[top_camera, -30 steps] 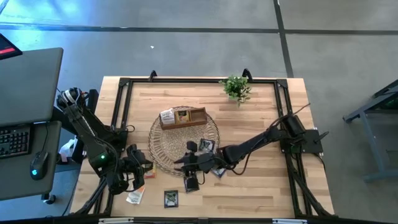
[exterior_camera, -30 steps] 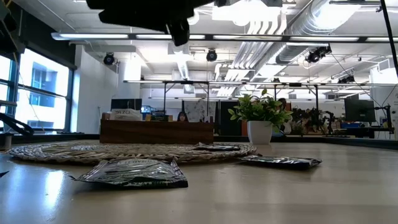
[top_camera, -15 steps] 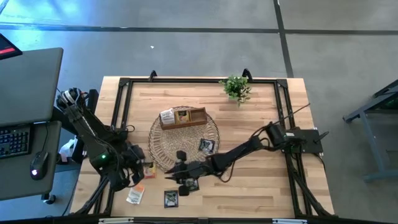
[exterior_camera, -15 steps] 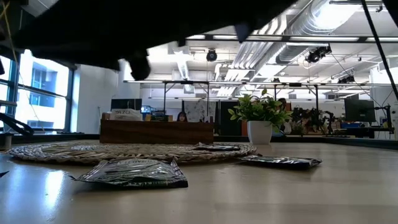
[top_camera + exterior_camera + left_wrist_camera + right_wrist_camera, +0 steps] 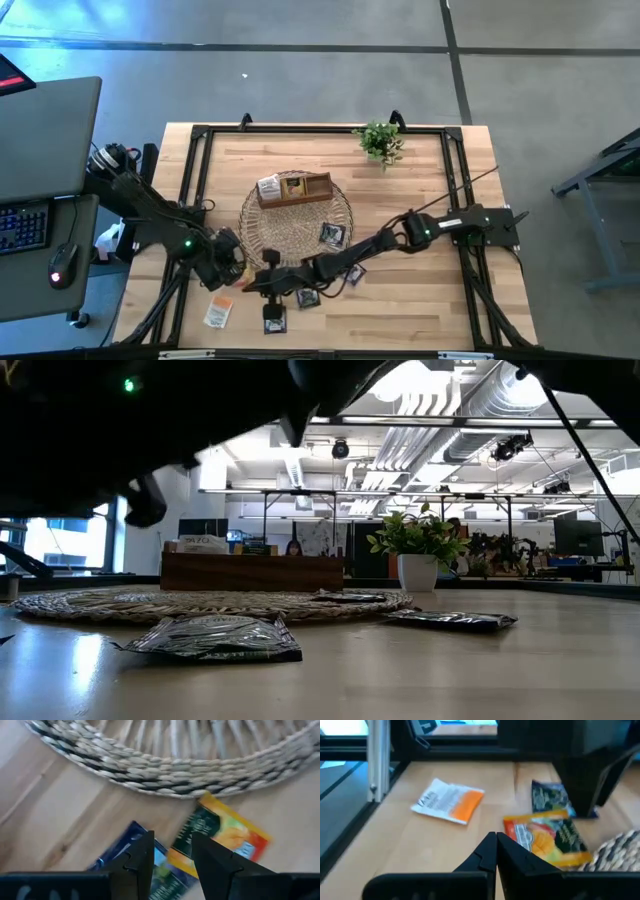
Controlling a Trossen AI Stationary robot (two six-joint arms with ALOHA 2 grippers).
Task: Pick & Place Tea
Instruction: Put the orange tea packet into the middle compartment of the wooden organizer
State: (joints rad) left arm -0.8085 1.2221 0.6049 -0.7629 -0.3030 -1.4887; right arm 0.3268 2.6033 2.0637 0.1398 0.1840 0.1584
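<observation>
Hovering with its fingers narrowly parted, the left gripper (image 5: 172, 857) sits over an orange tea packet (image 5: 220, 837) and a blue tea packet (image 5: 132, 855) beside the woven mat (image 5: 175, 770) on the surface (image 5: 400, 190). The right gripper (image 5: 496, 851), fingers pressed together, faces three packets, the white-and-orange packet (image 5: 449, 800) unseen by the left wrist view. The low view shows three dark packets (image 5: 215, 638) lying flat.
</observation>
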